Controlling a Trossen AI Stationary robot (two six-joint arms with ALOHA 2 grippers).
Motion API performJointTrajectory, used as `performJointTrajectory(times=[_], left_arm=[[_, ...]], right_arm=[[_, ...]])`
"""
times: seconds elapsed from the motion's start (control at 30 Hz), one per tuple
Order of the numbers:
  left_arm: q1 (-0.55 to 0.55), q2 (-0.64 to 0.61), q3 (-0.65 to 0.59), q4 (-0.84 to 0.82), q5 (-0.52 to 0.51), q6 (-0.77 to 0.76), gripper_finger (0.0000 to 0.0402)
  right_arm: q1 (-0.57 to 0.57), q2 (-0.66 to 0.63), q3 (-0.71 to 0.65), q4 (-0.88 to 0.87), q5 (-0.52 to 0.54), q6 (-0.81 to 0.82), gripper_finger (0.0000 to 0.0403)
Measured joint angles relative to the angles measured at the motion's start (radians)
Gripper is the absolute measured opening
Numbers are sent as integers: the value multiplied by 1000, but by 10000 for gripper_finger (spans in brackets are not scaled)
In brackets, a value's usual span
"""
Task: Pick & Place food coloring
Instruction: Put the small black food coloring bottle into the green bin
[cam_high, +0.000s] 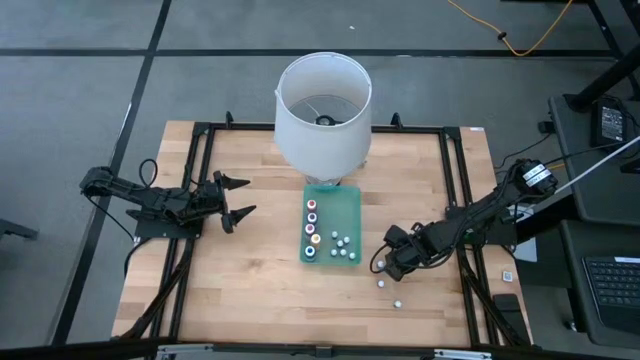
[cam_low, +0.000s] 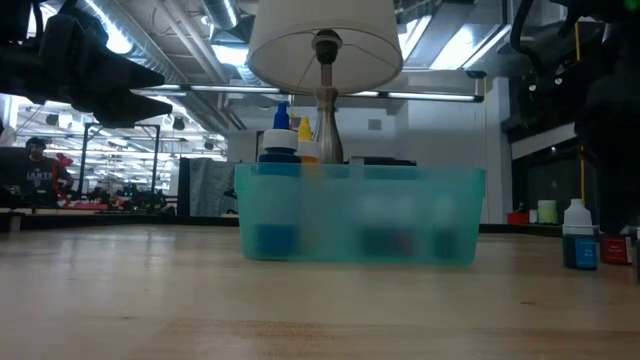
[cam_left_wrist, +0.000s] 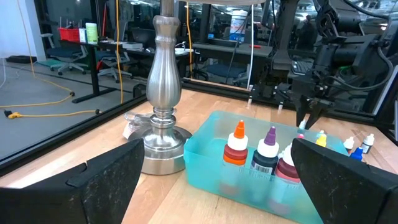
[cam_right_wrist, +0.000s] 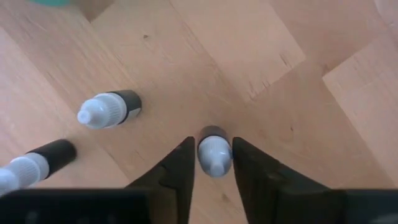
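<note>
The food coloring is small bottles. Several stand in a teal bin (cam_high: 345, 200) at mid-table, some with coloured caps (cam_high: 311, 220) and some with white caps (cam_high: 343, 246). Four white-capped bottles stand on the wood to the right of the bin. My right gripper (cam_high: 381, 266) points down over one of them and is closing on it. The other three (cam_right_wrist: 109, 109) (cam_right_wrist: 37, 160) stand loose nearby. My left gripper (cam_high: 245, 197) waits open above the table's left side, pointing level toward the bin. My right gripper is closing its two fingers around the bottle's white cap (cam_right_wrist: 214, 155), one on each side. The fingers come from above, pointing steeply down. The bottle stands upright with its dark base on the wood.
A lamp with a white shade (cam_high: 323, 110) and a metal base (cam_left_wrist: 163, 112) stands just beyond the bin's far end. A black frame (cam_high: 455, 180) borders the wooden table. Bare wood lies near the front edge and left of the bin.
</note>
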Motion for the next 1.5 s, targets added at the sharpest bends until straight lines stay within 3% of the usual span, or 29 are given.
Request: performJointTrajectory(times=[0.2, 0.4, 0.8, 1.13, 1.5], left_arm=[[0, 0, 0, 0, 0, 0, 400], [0, 0, 0, 0, 0, 0, 400], [0, 0, 0, 0, 0, 0, 400], [0, 0, 0, 0, 0, 0, 400], [0, 0, 0, 0, 0, 0, 400]], right_arm=[[0, 0, 9, -13, 3, -14, 60], [-26, 0, 90, -121, 0, -115, 65], [-179, 58, 365, -310, 32, -472, 61], [-275, 206, 581, -268, 56, -711, 62], [-313, 338, 626, -186, 54, -837, 63]])
